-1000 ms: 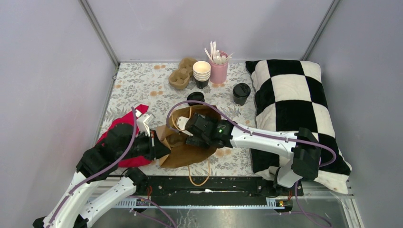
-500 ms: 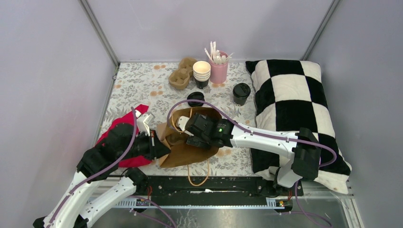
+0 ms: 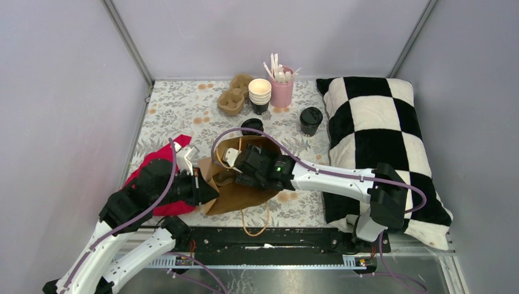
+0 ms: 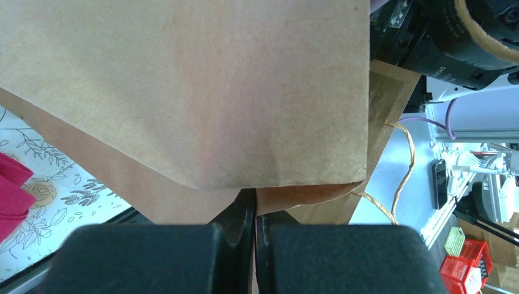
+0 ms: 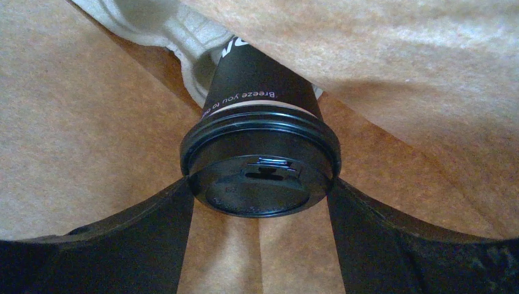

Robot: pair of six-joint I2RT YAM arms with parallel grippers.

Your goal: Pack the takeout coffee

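Note:
A brown paper bag (image 3: 245, 195) stands upright at the table's near middle. My left gripper (image 3: 205, 187) is shut on the bag's edge (image 4: 306, 191), pinching the paper and holding the mouth up. My right gripper (image 5: 260, 184) reaches into the bag, its fingers (image 5: 168, 226) pressed against both sides of the black lid of a takeout coffee (image 5: 263, 110). That black cup leans in a grey pulp carrier (image 5: 183, 37) inside the bag. In the top view the cup and the right fingertips are hidden by the bag. A second lidded takeout coffee (image 3: 311, 120) stands on the table.
At the back stand a stack of lidless cups (image 3: 259, 95), a pink holder of stirrers (image 3: 281, 89), pulp carriers (image 3: 234, 98) and a low stack of black lids (image 3: 251, 126). A checkered pillow (image 3: 379, 141) fills the right side. A red cloth (image 3: 160, 208) lies under the left arm.
My right gripper has shifted slightly left, deeper into the bag. The left gripper has kept its pinch on the bag's edge.

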